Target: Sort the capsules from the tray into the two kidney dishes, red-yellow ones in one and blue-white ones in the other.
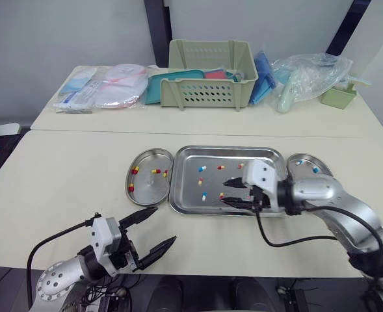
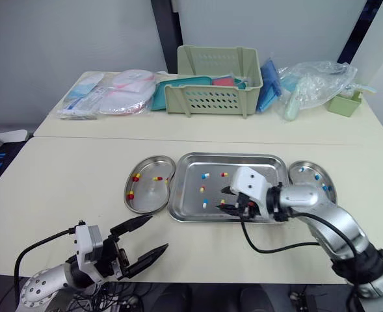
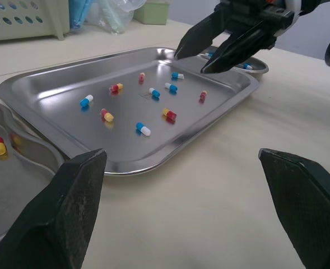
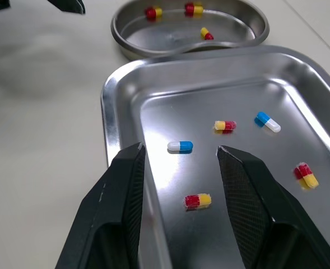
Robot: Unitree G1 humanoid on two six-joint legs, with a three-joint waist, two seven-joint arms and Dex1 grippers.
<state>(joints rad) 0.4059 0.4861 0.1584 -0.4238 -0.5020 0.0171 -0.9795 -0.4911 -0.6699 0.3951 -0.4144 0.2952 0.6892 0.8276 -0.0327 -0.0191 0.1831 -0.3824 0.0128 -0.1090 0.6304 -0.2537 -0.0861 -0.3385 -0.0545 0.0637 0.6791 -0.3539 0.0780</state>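
Cream tabletop, two tables butted together; you're working the near one. Tray sits centre w/ approx. ten capsules scattered in it, both colours mixed. L dish is just beside the tray at 9 o'clock and holds three red-yellow. R dish is at 3 o'clock w/ a few blue-white, partly hidden by the arm. So colours are assigned and sorting has begun, but most of the load is left in the tray. I'd call it roughly a third done.

R gripper hangs low over the tray's middle, pointing toward 9 o'clock, jaws spread, nothing between them. In its wrist view a blue-white capsule lies just ahead of the fingertips, and a red-yellow capsule sits further back between the fingers. Can't tell which you're after.

L gripper is at 7 o'clock of the tray, over bare table and well apart from it, jaws wide, empty.

Bkgd at 12 o'clock: far table w/ green basket, bagged supplies, clear plastic bag, small green box. None of it is in your way.
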